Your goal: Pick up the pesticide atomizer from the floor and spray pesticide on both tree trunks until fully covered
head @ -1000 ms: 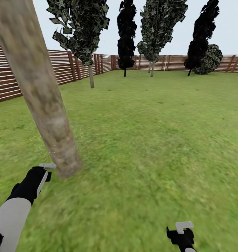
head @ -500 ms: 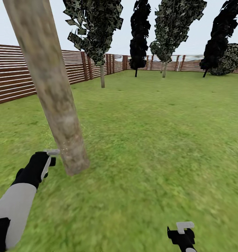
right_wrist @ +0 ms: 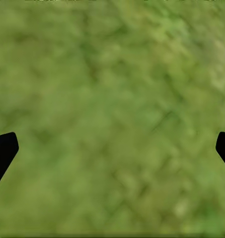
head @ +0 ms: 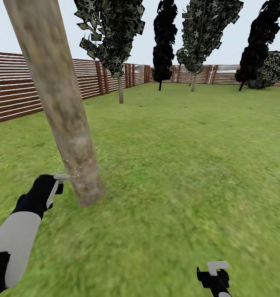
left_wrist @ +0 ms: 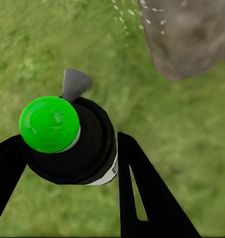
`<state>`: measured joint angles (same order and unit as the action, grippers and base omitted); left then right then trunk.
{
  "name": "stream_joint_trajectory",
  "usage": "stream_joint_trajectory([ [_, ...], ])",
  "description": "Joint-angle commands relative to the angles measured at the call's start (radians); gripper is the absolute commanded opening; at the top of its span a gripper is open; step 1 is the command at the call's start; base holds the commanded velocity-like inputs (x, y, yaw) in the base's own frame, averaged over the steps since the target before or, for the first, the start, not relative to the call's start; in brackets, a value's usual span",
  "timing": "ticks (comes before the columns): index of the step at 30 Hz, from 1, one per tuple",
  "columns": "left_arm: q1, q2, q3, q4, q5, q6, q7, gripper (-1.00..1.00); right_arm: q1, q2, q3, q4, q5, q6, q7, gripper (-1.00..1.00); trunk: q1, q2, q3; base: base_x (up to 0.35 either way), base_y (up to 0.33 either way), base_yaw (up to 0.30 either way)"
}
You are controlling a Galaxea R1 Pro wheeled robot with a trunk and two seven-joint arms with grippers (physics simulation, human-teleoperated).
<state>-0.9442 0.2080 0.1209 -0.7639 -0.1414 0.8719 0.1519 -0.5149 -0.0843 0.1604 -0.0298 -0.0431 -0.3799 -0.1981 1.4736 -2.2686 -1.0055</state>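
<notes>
Spraying the near trunk, low down by its foot

My left claw [left_wrist: 67, 163] is clamped on the pesticide atomizer [left_wrist: 72, 141], its grey nozzle [left_wrist: 75, 83] aimed at the tree trunk [head: 59, 103] just beside it, with pale droplets [head: 74, 173] flecking the bark near the grass [head: 177, 165]. To do this well, I'd hold the nozzle square to the bark and sweep upward, since the mist sits low. My right claw [head: 214, 275] hangs spread and empty above the lawn. A white label strip [left_wrist: 113, 168] edges the can; I can't read any writing.
</notes>
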Motion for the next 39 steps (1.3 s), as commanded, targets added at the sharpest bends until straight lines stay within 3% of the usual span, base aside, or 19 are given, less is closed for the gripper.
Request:
stream_joint_trajectory([
  [1,0.002,0.001,0.003,-0.009,-0.009,0.008,-0.004,-1.00,-0.001,0.000,0.008,0.001,-0.004,-0.002,-0.004,1.00,0.000,0.000,-0.001,0.220,0.046,0.000],
  [5,-0.011,0.014,0.006,-0.019,-0.012,0.016,-0.005,-1.00,-0.001,0.000,0.008,0.001,-0.004,-0.002,-0.004,1.00,0.000,0.000,-0.001,0.140,0.028,0.000],
  [8,-0.093,0.027,0.004,-0.018,-0.013,0.029,-0.005,-1.00,-0.001,-0.001,0.008,0.001,-0.004,-0.002,-0.004,1.00,0.000,0.000,-0.001,0.005,0.001,0.000],
  [18,-0.087,0.031,0.002,-0.017,-0.014,0.039,-0.003,-1.00,-0.001,-0.001,0.008,0.001,-0.004,-0.002,-0.004,1.00,0.000,0.000,-0.001,0.000,-0.142,0.000],
  [24,-0.066,0.033,0.006,-0.017,-0.016,0.035,-0.001,-1.00,-0.001,0.000,0.008,0.001,-0.004,-0.002,-0.004,1.00,0.000,0.000,-0.001,0.000,-0.275,0.000],
  [26,-0.046,0.055,0.012,-0.007,-0.015,0.030,0.005,-1.00,-0.001,0.000,0.008,0.001,-0.004,-0.002,-0.003,1.00,0.000,0.000,-0.001,0.020,-0.275,0.000],
  [27,-0.008,0.077,0.014,-0.005,-0.014,0.028,0.007,-1.00,-0.001,0.001,0.008,0.001,-0.004,-0.002,-0.003,1.00,0.000,0.000,-0.001,0.158,-0.233,0.039],
  [29,0.017,0.089,0.015,-0.005,-0.012,0.026,0.007,-1.00,-0.001,0.002,0.008,0.001,-0.004,-0.002,-0.003,1.00,0.000,0.000,-0.001,0.215,-0.197,0.166],
  [39,0.038,0.081,0.010,0.000,-0.003,0.026,0.004,-1.00,-0.001,0.005,0.008,0.001,-0.004,-0.002,-0.003,1.00,0.000,0.000,-0.001,0.187,-0.186,0.199],
])
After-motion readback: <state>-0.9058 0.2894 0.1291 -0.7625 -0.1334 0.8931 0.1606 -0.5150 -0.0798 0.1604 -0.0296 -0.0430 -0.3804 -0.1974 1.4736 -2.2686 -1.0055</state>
